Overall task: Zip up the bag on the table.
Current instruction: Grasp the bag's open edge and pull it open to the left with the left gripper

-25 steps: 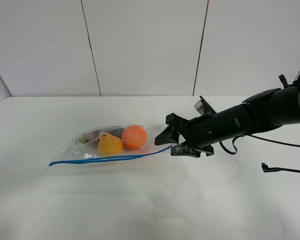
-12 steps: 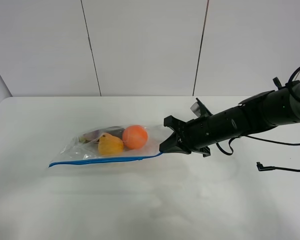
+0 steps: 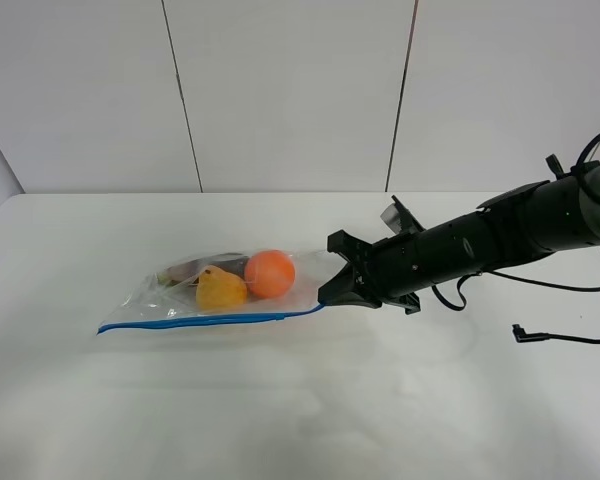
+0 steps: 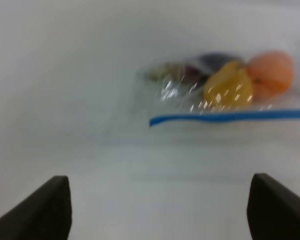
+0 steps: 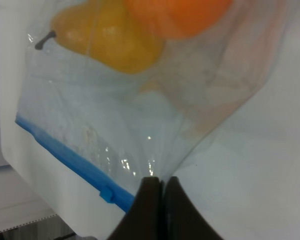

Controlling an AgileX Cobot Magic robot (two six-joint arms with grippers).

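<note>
The clear bag lies on the white table, left of centre, its blue seal strip along the near edge. An orange ball, a yellow pear and a dark item show through. My right gripper is shut on the bag's right end by the strip. The right wrist view shows its fingertips pinching the plastic beside the blue slider. My left gripper is open and empty, short of the bag's left end. It is outside the high view.
A black cable lies on the table at the far right, near my right arm. White wall panels stand behind the table's back edge. Bare tabletop lies in front of the bag.
My right gripper has closed on the bag's right end and drawn it taut, so the blue strip now runs straighter. Little has changed in the last half second.
</note>
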